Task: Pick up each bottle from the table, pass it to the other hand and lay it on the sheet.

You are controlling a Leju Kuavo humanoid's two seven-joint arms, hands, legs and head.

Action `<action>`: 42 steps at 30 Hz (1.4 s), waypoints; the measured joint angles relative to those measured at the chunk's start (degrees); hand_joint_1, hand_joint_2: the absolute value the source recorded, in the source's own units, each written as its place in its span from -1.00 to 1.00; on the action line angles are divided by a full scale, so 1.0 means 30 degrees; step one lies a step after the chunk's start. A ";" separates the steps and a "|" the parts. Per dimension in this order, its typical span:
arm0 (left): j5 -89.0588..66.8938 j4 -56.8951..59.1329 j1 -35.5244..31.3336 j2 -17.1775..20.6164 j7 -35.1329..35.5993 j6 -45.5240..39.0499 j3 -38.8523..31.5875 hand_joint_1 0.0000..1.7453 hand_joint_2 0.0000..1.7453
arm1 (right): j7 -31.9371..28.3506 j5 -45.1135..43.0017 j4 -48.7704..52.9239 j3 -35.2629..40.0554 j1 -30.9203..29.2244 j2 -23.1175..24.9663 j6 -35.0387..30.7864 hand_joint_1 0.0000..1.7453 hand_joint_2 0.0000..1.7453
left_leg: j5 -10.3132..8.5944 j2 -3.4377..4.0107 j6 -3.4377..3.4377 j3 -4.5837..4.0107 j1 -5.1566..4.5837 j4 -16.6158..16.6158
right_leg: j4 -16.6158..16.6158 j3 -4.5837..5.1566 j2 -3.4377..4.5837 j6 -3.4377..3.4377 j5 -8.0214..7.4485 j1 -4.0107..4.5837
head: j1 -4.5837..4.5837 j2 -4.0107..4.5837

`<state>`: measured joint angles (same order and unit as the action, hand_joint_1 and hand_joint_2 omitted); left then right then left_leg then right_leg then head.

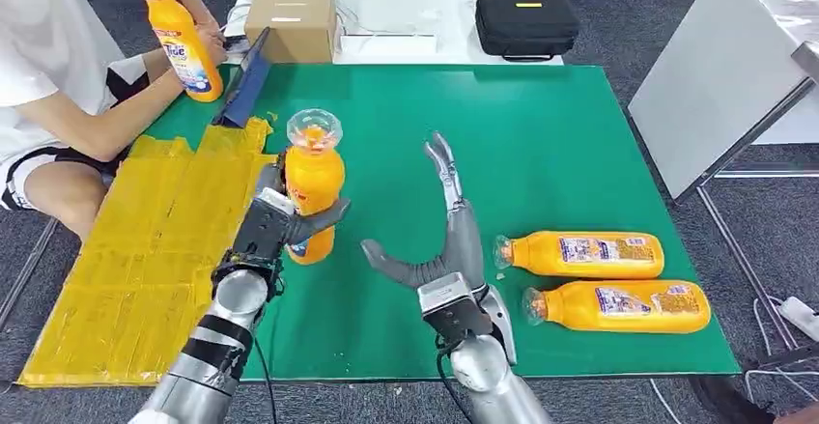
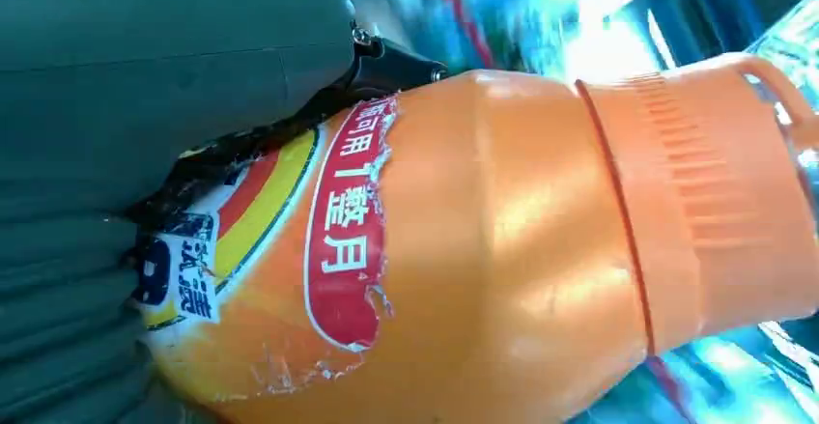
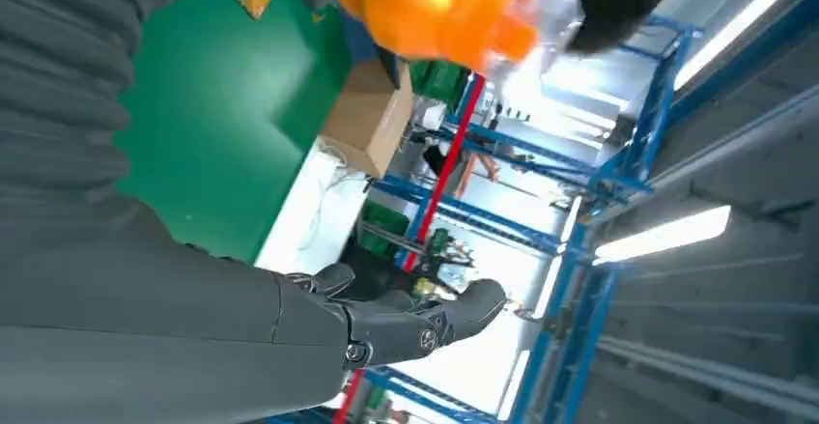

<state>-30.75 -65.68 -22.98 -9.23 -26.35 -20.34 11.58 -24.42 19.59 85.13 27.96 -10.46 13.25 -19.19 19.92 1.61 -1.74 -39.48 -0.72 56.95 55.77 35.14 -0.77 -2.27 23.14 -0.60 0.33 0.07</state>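
My left hand (image 1: 280, 223) grips an upright orange bottle (image 1: 312, 183) with a clear cap above the green mat, close to the yellow sheet (image 1: 145, 250). The same bottle (image 2: 502, 250) fills the left wrist view, with my thumb (image 2: 174, 67) pressed on its label. My right hand (image 1: 444, 240) is open beside it, fingers stretched out and thumb pointing toward the bottle, holding nothing. Two more orange bottles (image 1: 584, 254) (image 1: 623, 306) lie on their sides at the right of the mat. The held bottle (image 3: 435, 4) appears in the right wrist view beyond my thumb (image 3: 406, 323).
A seated person at the far left has another orange bottle (image 1: 182, 38) standing upright in front of them. A cardboard box (image 1: 292, 20) and a black case (image 1: 526, 20) sit on the white table behind the green mat (image 1: 541, 134). A white panel (image 1: 720, 76) stands at the right.
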 measured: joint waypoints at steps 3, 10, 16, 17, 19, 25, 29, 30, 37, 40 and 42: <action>-0.2349 0.1495 -0.1245 0.0526 0.1107 -0.1664 -0.0219 1.00 1.00 | 0.0462 -0.0147 0.0059 -0.0351 -0.0314 -0.0277 0.0219 -1.00 1.00 | -0.0006 -0.0003 -0.0005 -0.0001 0.0000 0.0000 | 0.0001 -0.0002 0.0000 -0.0003 -0.0005 0.0001 | 0.0000 -0.0007; -0.4280 0.5188 -0.3488 0.1881 0.1529 -0.3479 -0.1377 1.00 1.00 | 0.0528 0.0276 0.0576 -0.1371 -0.0538 -0.1107 -0.0015 -1.00 1.00 | -0.0025 0.0015 -0.0022 -0.0001 -0.0001 0.0003 | 0.0010 -0.0001 -0.0001 0.0029 -0.0035 0.0001 | 0.0000 0.0000; -1.1761 0.7948 -0.4260 0.2974 0.4292 -0.6385 -0.1472 1.00 1.00 | 0.1067 0.1325 0.0474 -0.2086 -0.1187 -0.2034 -0.0677 -1.00 1.00 | -0.0017 0.0031 -0.0021 -0.0014 -0.0013 0.0002 | 0.0008 0.0005 0.0004 0.0030 -0.0032 0.0000 | 0.0007 0.0000; -1.3157 0.8182 -0.4254 0.3185 0.4669 -0.6428 -0.1545 1.00 1.00 | 0.1162 0.1412 0.0343 -0.2289 -0.1382 -0.2266 -0.0677 -1.00 1.00 | -0.0018 0.0035 -0.0021 -0.0015 -0.0013 0.0002 | 0.0008 0.0011 0.0005 0.0030 -0.0033 0.0000 | -0.0007 -0.0007; -1.4022 0.8582 -0.4254 0.3498 0.5004 -0.6472 -0.1596 1.00 1.00 | 0.1227 0.1536 0.0161 -0.2508 -0.1616 -0.2543 -0.0641 -1.00 1.00 | -0.0019 0.0030 -0.0021 -0.0015 -0.0013 0.0002 | 0.0008 0.0006 0.0003 0.0030 -0.0033 0.0000 | 0.0000 0.0000; -1.9252 0.9295 -0.3808 0.4599 0.6345 -0.6559 -0.1647 1.00 1.00 | 0.1795 0.2418 -0.1123 -0.2916 -0.2743 -0.3687 -0.0036 -1.00 1.00 | -0.0024 0.0024 -0.0024 -0.0014 -0.0010 0.0002 | 0.0013 0.0002 0.0002 0.0030 -0.0033 0.0001 | 0.0007 0.0000; -1.9622 0.9536 -0.3359 0.5050 0.6694 -0.6567 -0.1333 1.00 1.00 | 0.1795 0.2483 -0.1902 -0.3105 -0.3218 -0.4190 -0.0007 -1.00 1.00 | -0.0023 0.0017 -0.0024 -0.0021 -0.0012 0.0004 | 0.0012 0.0007 -0.0001 0.0030 -0.0033 -0.0002 | 0.0000 0.0000; -1.9637 0.9602 -0.3316 0.5159 0.6738 -0.6567 -0.1297 1.00 1.00 | 0.1788 0.2483 -0.2062 -0.3119 -0.3281 -0.4277 -0.0007 -1.00 1.00 | -0.0023 0.0012 -0.0024 -0.0022 -0.0011 0.0005 | 0.0011 0.0010 -0.0002 0.0030 -0.0033 -0.0001 | 0.0000 0.0000; -1.9527 1.1132 -0.3742 0.5618 0.7801 -0.6581 0.0926 -0.02 1.00 | 0.1636 0.2934 -0.2987 -0.3032 -0.4166 -0.4349 0.0190 -1.00 1.00 | -0.0027 0.0014 -0.0025 -0.0024 -0.0006 0.0004 | 0.0012 0.0011 -0.0002 0.0031 -0.0033 0.0004 | -0.0007 0.0000; -1.9505 1.1430 -0.3682 0.5603 0.7458 -0.6581 0.1297 -0.02 1.00 | 0.1351 0.2796 -0.3191 -0.2966 -0.4193 -0.4233 0.0102 -1.00 1.00 | -0.0028 0.0014 -0.0025 -0.0025 -0.0007 0.0004 | 0.0013 0.0011 -0.0002 0.0030 -0.0034 0.0002 | 0.0000 0.0000; -1.9440 1.1561 -0.3615 0.5560 0.7378 -0.6581 0.1399 -0.02 1.00 | 0.1307 0.2767 -0.3293 -0.2922 -0.4193 -0.4233 0.0087 -1.00 1.00 | -0.0027 0.0013 -0.0025 -0.0026 -0.0008 0.0004 | 0.0013 0.0011 -0.0002 0.0030 -0.0033 0.0001 | 0.0000 0.0000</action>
<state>-89.07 -30.99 -33.82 7.45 -4.22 -40.09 15.78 -20.50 27.89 75.25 19.19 -23.04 0.55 -18.93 19.84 1.65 -1.82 -39.56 -0.74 56.96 55.81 35.18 -0.78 -2.18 23.04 -0.59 0.33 0.07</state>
